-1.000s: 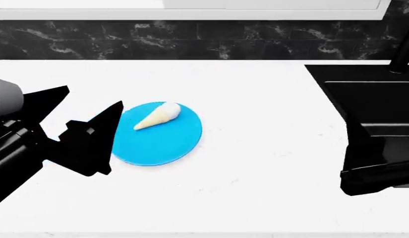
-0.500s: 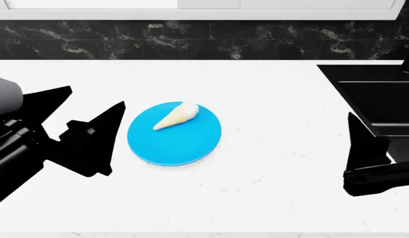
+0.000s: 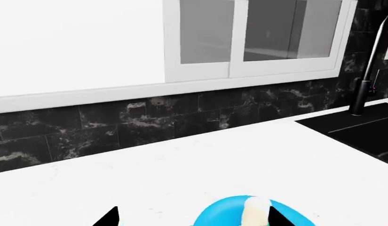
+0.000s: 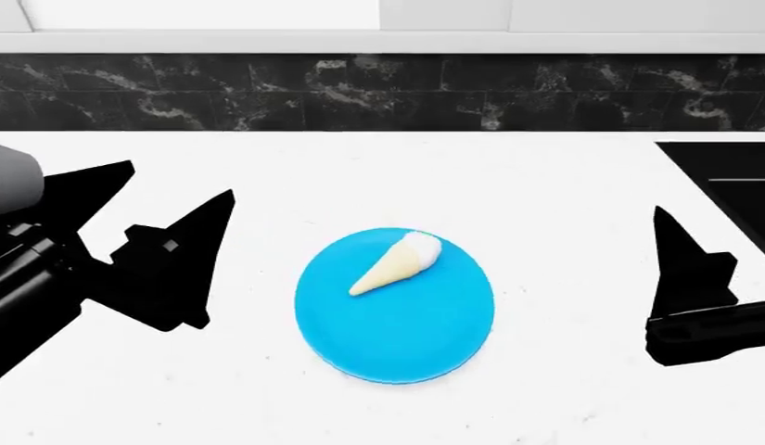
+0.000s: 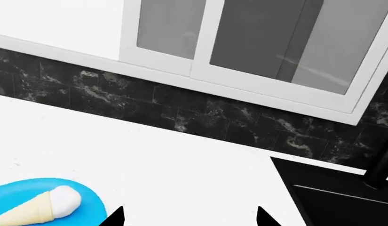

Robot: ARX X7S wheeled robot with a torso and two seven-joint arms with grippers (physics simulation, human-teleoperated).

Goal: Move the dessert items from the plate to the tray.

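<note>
The ice-cream cone (image 4: pixel 399 262), pale yellow with a white scoop, lies on a round blue plate (image 4: pixel 395 329) on the white counter. My left gripper (image 4: pixel 174 182) is open and empty, left of the plate and apart from it. In the left wrist view the gripper (image 3: pixel 192 217) has the cone (image 3: pixel 257 212) and plate (image 3: pixel 222 214) just ahead of it. My right gripper (image 5: pixel 190 216) is open and empty, right of the plate (image 5: pixel 30 186) and cone (image 5: pixel 43 209); one of its fingers (image 4: pixel 685 260) shows in the head view. The white oval lump and the tray are out of view.
A black sink basin (image 4: pixel 729 162) is set in the counter at the far right, with a black faucet (image 3: pixel 369 70) behind it. A dark marble backsplash (image 4: pixel 357 93) and a white-framed window (image 5: pixel 244 42) run along the back.
The view has shifted to the left: the plate and cone now sit lower and nearer the middle, and the sink has slid toward the right edge. Both grippers stay open.
</note>
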